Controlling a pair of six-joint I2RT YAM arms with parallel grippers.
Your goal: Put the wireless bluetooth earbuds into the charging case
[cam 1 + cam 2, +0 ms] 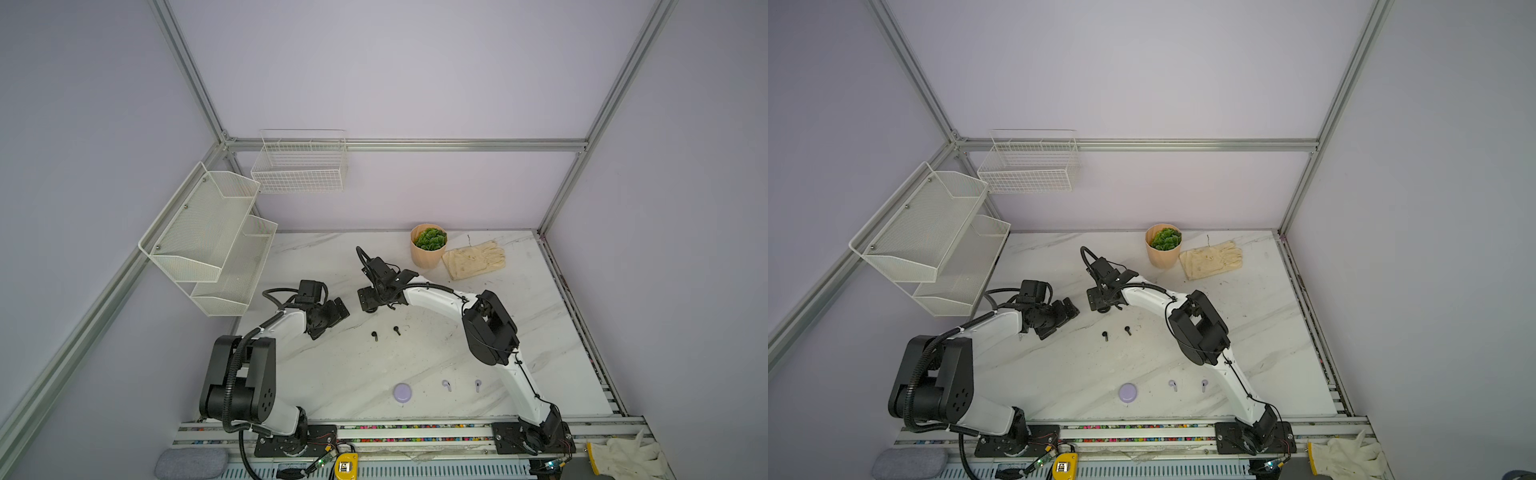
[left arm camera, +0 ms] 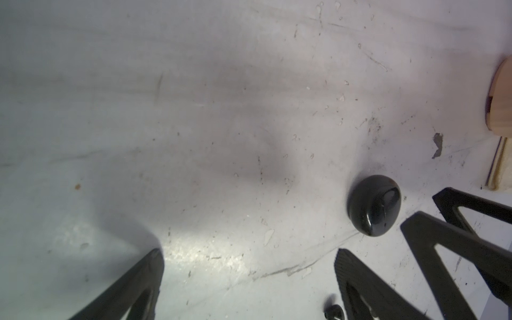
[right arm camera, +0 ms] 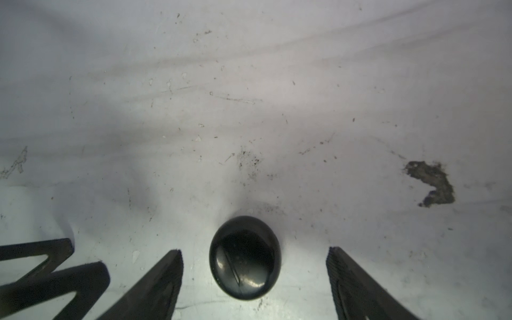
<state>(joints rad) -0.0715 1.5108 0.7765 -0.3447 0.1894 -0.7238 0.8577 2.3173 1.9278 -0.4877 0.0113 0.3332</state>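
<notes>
Right claw (image 3: 255,250) hangs low over the worktop (image 3: 249,110), fingers spread wide. The round black charging case (image 3: 245,257) sits squarely between them with bare marble showing on either side, so nothing is gripped. Left claw (image 2: 249,252) is released too, its fingers far apart with only worktop between them. The case lies just outside one of its fingers, beside the right claw's tips. In a top view the two claws face each other, tips near. The black earbuds (image 1: 375,336) lie loose just behind them, towards the arm bases. The lilac earbuds (image 1: 446,385) and the lilac case (image 1: 402,392) rest well apart from both claws, further back by the right arm's lower link.
</notes>
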